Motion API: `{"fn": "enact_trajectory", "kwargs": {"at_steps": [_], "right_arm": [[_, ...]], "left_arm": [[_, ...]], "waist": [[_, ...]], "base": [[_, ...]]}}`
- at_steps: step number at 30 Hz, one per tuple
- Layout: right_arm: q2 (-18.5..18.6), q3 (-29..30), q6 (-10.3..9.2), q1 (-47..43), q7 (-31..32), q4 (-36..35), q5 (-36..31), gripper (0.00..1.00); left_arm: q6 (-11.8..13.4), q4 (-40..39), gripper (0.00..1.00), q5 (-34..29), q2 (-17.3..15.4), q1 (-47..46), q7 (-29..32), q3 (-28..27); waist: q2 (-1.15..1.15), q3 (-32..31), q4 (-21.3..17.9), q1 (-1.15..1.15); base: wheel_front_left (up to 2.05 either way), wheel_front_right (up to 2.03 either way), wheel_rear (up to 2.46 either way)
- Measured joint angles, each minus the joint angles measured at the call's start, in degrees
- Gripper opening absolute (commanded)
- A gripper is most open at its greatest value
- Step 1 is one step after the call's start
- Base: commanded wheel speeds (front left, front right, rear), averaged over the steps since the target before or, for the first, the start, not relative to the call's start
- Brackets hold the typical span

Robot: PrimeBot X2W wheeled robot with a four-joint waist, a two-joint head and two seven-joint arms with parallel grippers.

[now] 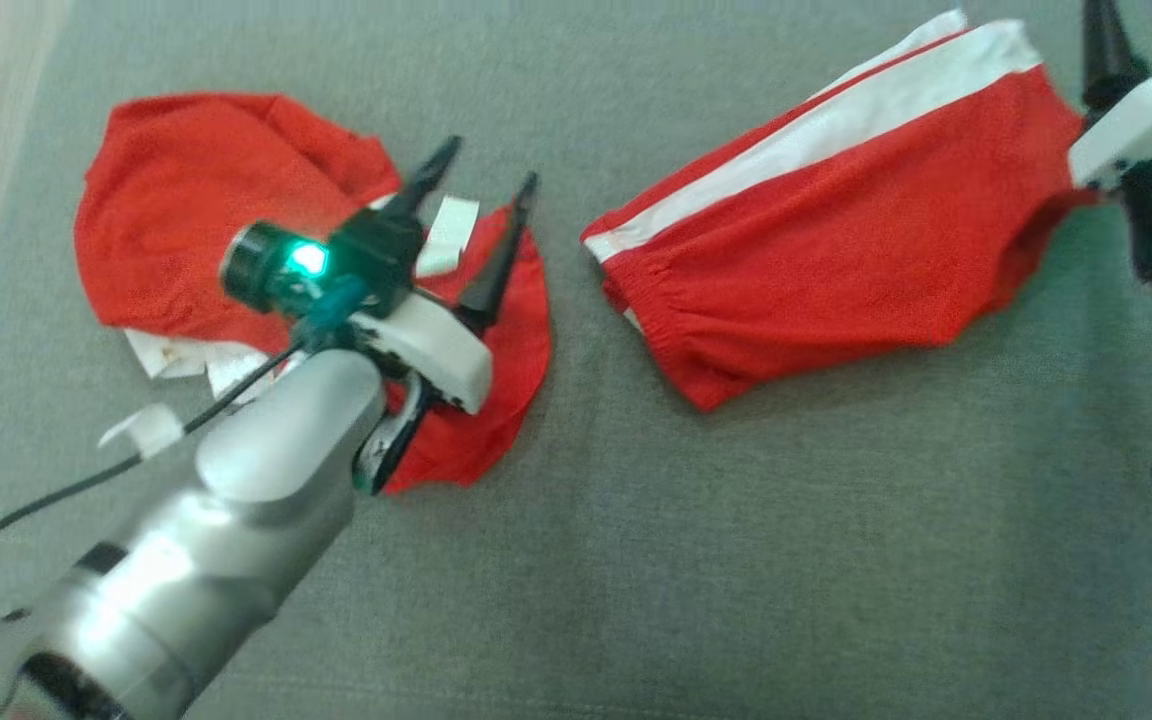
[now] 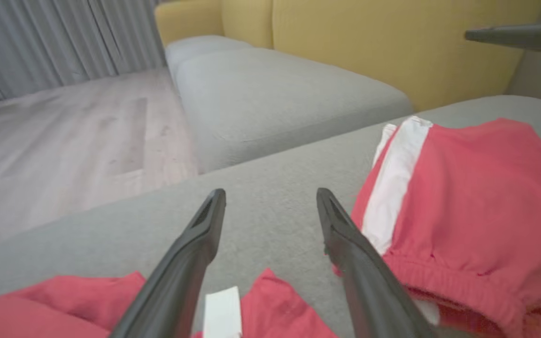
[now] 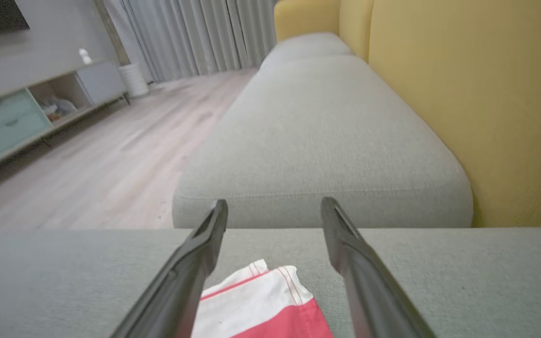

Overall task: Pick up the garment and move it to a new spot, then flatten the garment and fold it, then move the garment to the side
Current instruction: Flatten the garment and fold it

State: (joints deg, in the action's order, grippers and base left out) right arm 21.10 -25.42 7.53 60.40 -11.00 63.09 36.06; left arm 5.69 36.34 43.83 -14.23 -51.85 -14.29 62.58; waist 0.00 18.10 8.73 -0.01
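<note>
Lying folded on the grey fabric sofa cushion, the red cloth shorts with a white side stripe sit at right. The right gripper is at their right end, fingers spread. The left gripper, spread and empty, hangs over a crumpled red garment. Risk: a pinch catching only one layer would pull the fold apart.

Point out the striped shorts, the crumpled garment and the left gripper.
striped shorts [image 1: 836,250], head view, red front panel
crumpled garment [image 1: 176,200], head view, upper red cloth
left gripper [image 1: 493,160], head view, midway between fingertips
</note>
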Motion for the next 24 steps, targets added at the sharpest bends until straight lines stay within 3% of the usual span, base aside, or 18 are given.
{"fn": "enact_trajectory", "kwargs": {"at_steps": [8, 12, 18, 20, 24], "right_arm": [[-2.0, 1.6, 0.00, -10.3, -3.4, -14.2, 3.6, 1.00], [-6.4, 8.0, 0.00, -20.2, -3.4, -23.3, 2.5, 1.00], [-13.5, 16.8, 0.00, -36.7, -3.4, -33.5, -11.2, 1.00], [-15.5, 20.0, 0.00, -41.9, -3.4, -36.6, -14.2, 1.00], [-17.3, 20.8, 0.00, -49.7, -3.4, -39.9, -17.9, 1.00]], "left_arm": [[6.5, -11.4, 1.00, -7.8, -3.7, 10.4, -0.4, -12.9], [7.3, -16.0, 1.00, -10.5, -5.0, 19.3, -0.4, -19.2], [6.9, -20.1, 1.00, -15.6, -5.0, 29.9, -0.4, -25.6], [6.8, -20.9, 1.00, -16.6, -4.0, 32.9, -0.4, -27.4], [5.9, -22.5, 1.00, -18.1, -1.4, 38.0, -0.4, -31.5]], "waist": [[0.00, -6.0, -3.1, 0.00], [0.00, -7.9, -5.1, 0.01], [0.00, -9.7, -7.6, 0.01], [0.00, -10.1, -7.8, 0.00], [0.00, -10.3, -8.1, 0.01]], "base": [[0.00, 0.00, 0.00], [0.00, 0.00, 0.00], [0.00, 0.00, 0.00], [0.00, 0.00, 0.00], [0.00, 0.00, 0.00]]}}
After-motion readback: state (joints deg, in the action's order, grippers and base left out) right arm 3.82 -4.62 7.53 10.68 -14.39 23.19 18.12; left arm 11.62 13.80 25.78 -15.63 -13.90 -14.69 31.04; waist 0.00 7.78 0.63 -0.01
